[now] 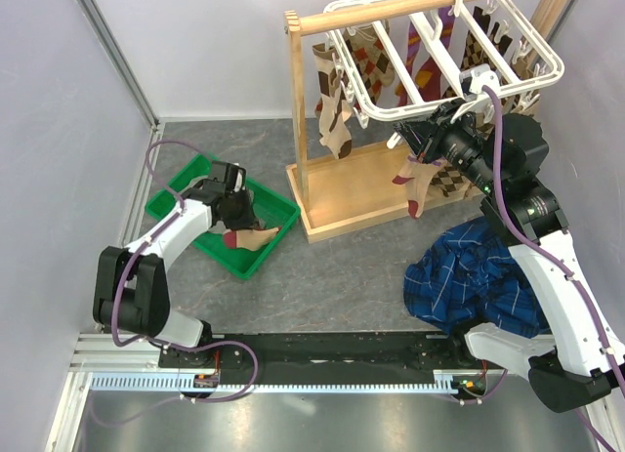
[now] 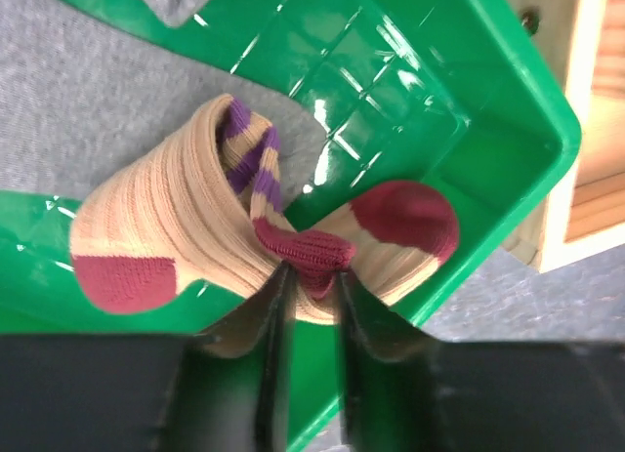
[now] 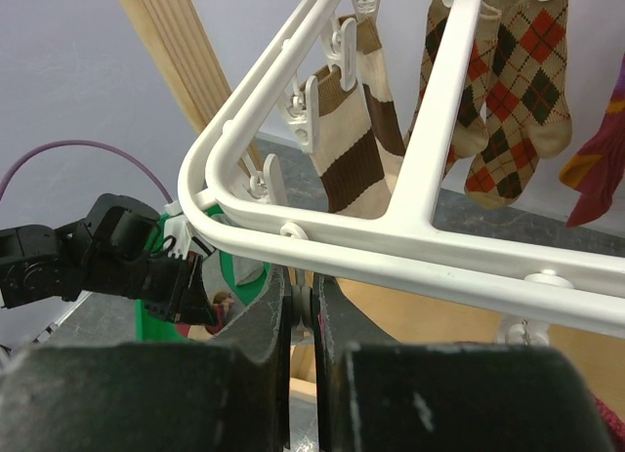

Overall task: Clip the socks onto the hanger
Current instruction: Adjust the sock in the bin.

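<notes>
A tan sock with a maroon cuff and toes (image 2: pixel 186 227) lies bunched in the green tray (image 2: pixel 488 101); a purple-striped piece shows inside its fold. My left gripper (image 2: pixel 311 274) is slightly open at its maroon cuff; in the top view this gripper (image 1: pixel 234 210) is low over the sock (image 1: pixel 256 237). The white grid hanger (image 1: pixel 547 76) hangs from the wooden rail. My right gripper (image 3: pixel 303 294) sits just under the hanger's front bar (image 3: pixel 391 242), shut on a small clip (image 3: pixel 305 306). A tan sock with a maroon toe (image 1: pixel 415 184) dangles below this gripper (image 1: pixel 425 140).
The wooden rail stand (image 1: pixel 381 11) has a wide base (image 1: pixel 371 193) under the hanger. Argyle socks (image 3: pixel 508 101) and a brown-striped sock (image 3: pixel 347 149) hang from clips. A blue plaid cloth (image 1: pixel 469 276) lies beside the right arm. The green tray (image 1: pixel 181 188) sits at left.
</notes>
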